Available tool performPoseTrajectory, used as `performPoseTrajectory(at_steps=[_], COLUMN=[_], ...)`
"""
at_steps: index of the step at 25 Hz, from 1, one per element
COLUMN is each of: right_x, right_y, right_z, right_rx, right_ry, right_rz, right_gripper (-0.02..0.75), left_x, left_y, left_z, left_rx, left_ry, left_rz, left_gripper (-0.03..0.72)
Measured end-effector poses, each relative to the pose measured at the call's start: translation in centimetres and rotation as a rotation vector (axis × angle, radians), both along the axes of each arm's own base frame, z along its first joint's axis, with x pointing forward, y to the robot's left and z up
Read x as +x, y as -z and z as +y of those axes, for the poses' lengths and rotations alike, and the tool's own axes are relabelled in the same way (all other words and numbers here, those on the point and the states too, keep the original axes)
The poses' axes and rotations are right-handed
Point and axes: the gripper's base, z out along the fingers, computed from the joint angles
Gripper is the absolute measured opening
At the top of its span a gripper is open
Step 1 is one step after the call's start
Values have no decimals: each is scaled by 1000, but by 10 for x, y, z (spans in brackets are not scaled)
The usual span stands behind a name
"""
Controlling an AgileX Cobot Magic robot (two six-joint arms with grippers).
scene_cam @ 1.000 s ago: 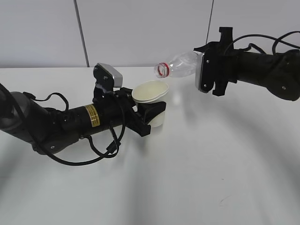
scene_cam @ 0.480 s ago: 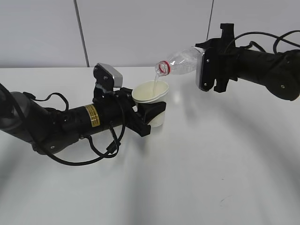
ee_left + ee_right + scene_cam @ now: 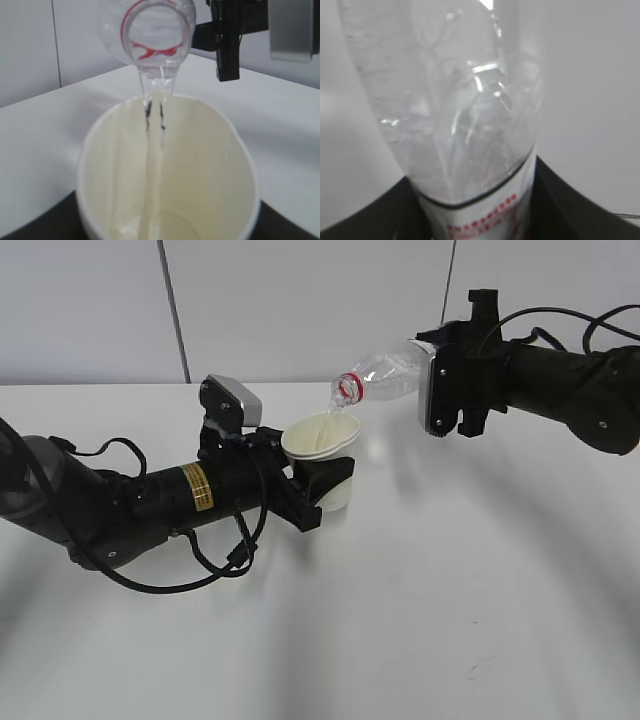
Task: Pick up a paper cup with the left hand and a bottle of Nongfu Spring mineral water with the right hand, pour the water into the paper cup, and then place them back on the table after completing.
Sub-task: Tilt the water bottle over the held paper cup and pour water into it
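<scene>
My left gripper (image 3: 318,485), on the arm with the yellow sticker, is shut on a cream paper cup (image 3: 322,440) and holds it upright above the table (image 3: 420,600). My right gripper (image 3: 440,390) is shut on a clear water bottle (image 3: 385,373), tilted with its red-ringed mouth (image 3: 346,387) over the cup's rim. A thin stream of water (image 3: 330,412) runs into the cup. In the left wrist view the bottle mouth (image 3: 152,30) hangs above the cup (image 3: 200,165) and the stream (image 3: 154,150) reaches the bottom. In the right wrist view the bottle (image 3: 455,110) fills the frame between the jaws.
A grey wall with vertical seams (image 3: 172,310) stands behind the table. Loose black cables (image 3: 215,560) hang from the left arm down to the tabletop. The right arm (image 3: 570,390) reaches in from the right, well above the table.
The bottle tipped further, from level with no flow to tilted slightly mouth-low over the cup, and water now pours into the cup. The left arm and cup have stayed still.
</scene>
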Motion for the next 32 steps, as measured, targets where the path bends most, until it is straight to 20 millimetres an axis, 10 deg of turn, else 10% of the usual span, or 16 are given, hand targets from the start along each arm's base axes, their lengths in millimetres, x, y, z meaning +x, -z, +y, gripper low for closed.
performPoseTrajectory(at_steps=[32], right_x=[0], right_y=[0], right_z=[0], right_rx=[-3], right_ry=[0], right_rz=[-4], right_gripper=[338], left_x=[0], left_y=[0], left_z=[0], left_rx=[2], left_ry=[0], left_rz=[1], left_gripper=[382])
